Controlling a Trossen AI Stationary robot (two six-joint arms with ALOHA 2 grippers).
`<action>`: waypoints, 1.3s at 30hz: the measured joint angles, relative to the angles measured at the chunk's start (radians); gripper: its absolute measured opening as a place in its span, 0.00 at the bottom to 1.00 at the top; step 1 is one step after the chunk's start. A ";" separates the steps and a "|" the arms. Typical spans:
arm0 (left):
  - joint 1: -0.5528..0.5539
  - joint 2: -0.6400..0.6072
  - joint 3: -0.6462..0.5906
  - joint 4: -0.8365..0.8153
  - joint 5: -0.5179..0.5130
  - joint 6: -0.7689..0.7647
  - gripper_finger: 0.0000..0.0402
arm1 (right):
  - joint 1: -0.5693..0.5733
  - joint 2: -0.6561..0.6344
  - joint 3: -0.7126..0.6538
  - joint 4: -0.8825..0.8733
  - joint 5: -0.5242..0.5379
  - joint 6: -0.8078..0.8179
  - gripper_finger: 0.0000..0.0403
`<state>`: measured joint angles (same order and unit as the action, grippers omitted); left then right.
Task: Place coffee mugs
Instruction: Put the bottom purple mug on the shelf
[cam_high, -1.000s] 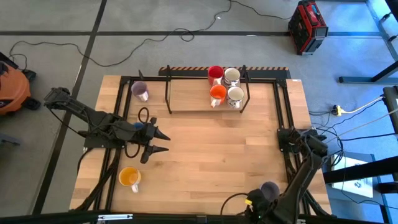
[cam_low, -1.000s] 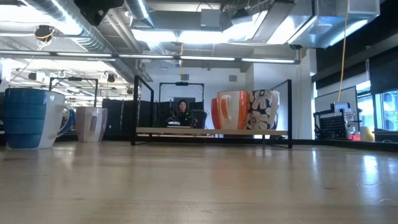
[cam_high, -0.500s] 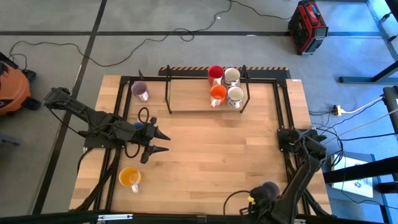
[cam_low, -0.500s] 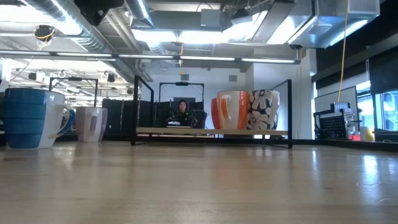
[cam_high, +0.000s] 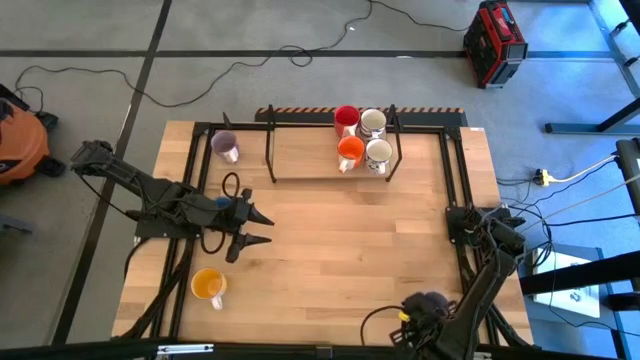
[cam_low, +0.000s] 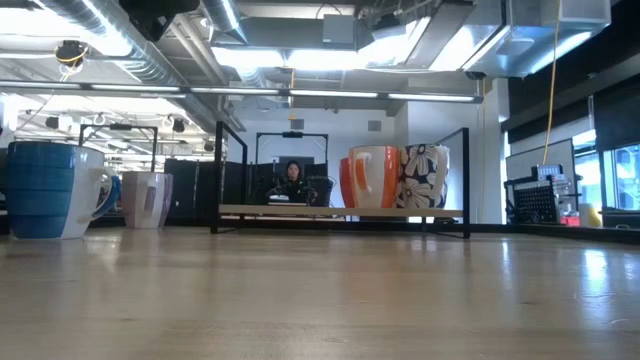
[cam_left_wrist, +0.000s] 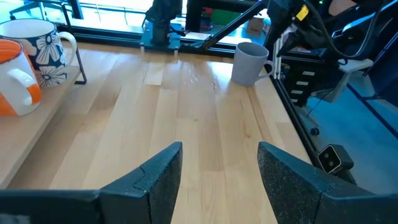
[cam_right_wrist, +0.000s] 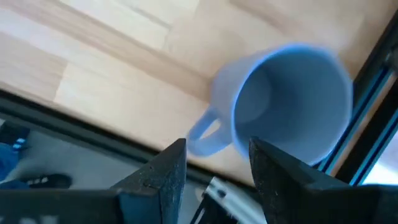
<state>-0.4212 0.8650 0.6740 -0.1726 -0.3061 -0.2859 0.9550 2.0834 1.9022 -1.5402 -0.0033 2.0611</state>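
A lilac mug (cam_right_wrist: 292, 102) stands upright at the table's near right edge (cam_high: 437, 299), its handle (cam_right_wrist: 205, 134) toward my right gripper (cam_right_wrist: 214, 171). That gripper (cam_high: 420, 312) hangs open just above it, pointing down, touching nothing. Red (cam_high: 346, 118), white (cam_high: 372, 122), orange (cam_high: 350, 151) and flowered white (cam_high: 378, 153) mugs stand on the far rack (cam_high: 300, 160). Another lilac mug (cam_high: 225, 146) is far left, a yellow-orange one (cam_high: 208, 286) near left. A blue mug (cam_low: 50, 190) stands by my left arm. My left gripper (cam_left_wrist: 221, 180) is open over the left middle (cam_high: 255, 228).
Black frame rails (cam_high: 460, 200) run along the table's left, right and far sides. The rack's upright posts (cam_high: 268, 150) stand at the far middle. Bare wood (cam_high: 340, 240) lies between the two arms. Cables loop near the right gripper (cam_high: 378, 320).
My right gripper has tipped and rolled over the lilac mug at the near right edge, shifting slightly and sinking a little toward it. Its fingers have kept the same gap. The mug has stayed in place.
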 joint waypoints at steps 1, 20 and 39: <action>0.000 0.000 0.000 0.000 0.000 0.000 0.51 | 0.000 0.000 0.000 -0.011 0.016 -0.013 0.40; 0.000 0.000 0.000 -0.002 0.000 0.000 0.51 | 0.000 -0.001 -0.169 0.108 -0.016 -0.112 0.40; 0.000 0.000 -0.001 -0.002 0.000 0.008 0.51 | 0.000 0.000 -0.222 0.147 0.041 -0.222 0.02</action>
<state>-0.4210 0.8650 0.6731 -0.1745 -0.3060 -0.2779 0.9550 2.0830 1.6806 -1.3935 0.0382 1.8386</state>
